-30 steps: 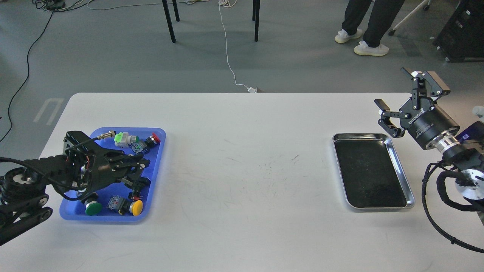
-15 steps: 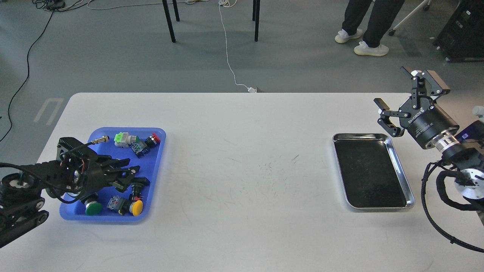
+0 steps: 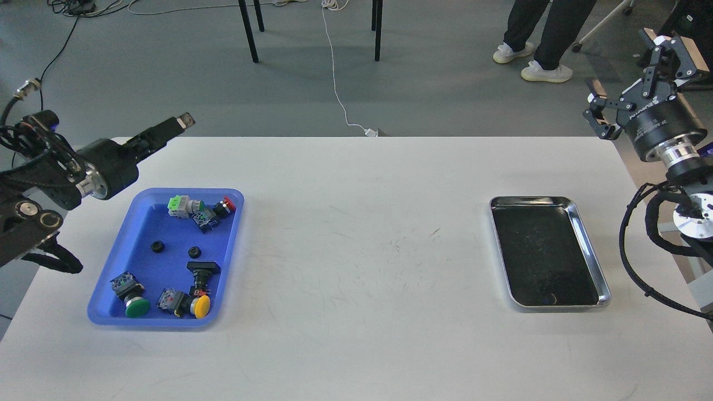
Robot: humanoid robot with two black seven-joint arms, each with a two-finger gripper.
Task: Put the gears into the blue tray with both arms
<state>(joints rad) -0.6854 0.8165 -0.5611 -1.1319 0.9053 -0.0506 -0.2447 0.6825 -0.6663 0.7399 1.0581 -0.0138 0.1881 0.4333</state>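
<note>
Head view, blue tray (image 3: 146, 223): sitting at the table's left side; two gears (image 3: 157, 246) and (image 3: 194, 252) are lying on its floor near the middle, apart from each other.
Head view, push-buttons (image 3: 195, 303): crowding the tray's far and near ends, so the bare middle is taking the gears.
Head view, left gripper (image 3: 181, 121): hanging above the table's far left edge, beyond the tray, holding nothing I can see; seen end-on, so I cannot tell whether the fingers are spread.
Head view, right gripper (image 3: 635, 69): fingers spread wide, empty, raised past the table's right far corner.
Head view, silver tray (image 3: 590, 236): showing no gears that I can make out.
Judgement: both gears seem delivered; arms are parking clear.
</note>
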